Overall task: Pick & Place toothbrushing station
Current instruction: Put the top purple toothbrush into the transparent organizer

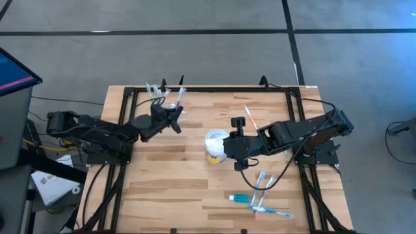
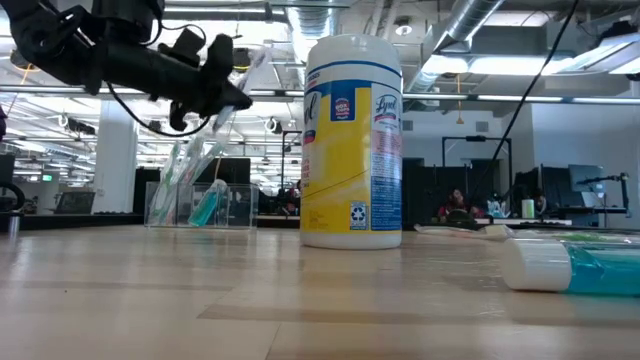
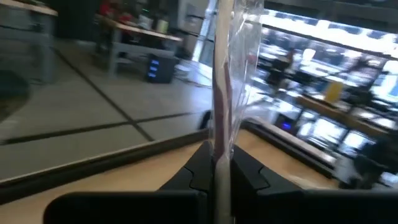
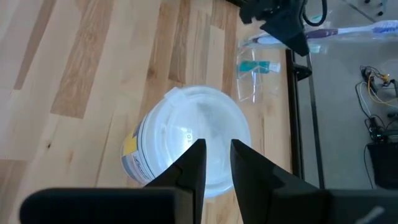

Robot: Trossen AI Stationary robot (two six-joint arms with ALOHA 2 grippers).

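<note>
The toothbrushing station (image 1: 156, 91), a see-through stand with brushes and a teal tube in it, stands at the table's far left, also shown in the low view (image 2: 198, 205). My left gripper (image 1: 175, 116) hangs just right of the station, shut on a toothbrush in a clear wrapper (image 1: 180, 97). My right gripper (image 1: 229, 149) hovers open above the white lid of the yellow-banded tub (image 1: 216, 144) at mid-table. Nothing lies between its fingers (image 4: 193, 165). My left gripper pinches the wrapped toothbrush's white handle (image 3: 221, 149) between its two fingers. The fingers point level and lie across the handle. The brush is lifted clear of the table and slants upward past the fingers (image 2: 243, 68), and the loose wrapper (image 3: 245, 68) trails along it.
A teal toothpaste tube (image 1: 240, 197) and several wrapped toothbrushes (image 1: 263, 188) lie near the table's front right. Another brush (image 1: 250, 117) lies beside the right arm. The black frame rails (image 1: 123, 130) run along the table's sides.
</note>
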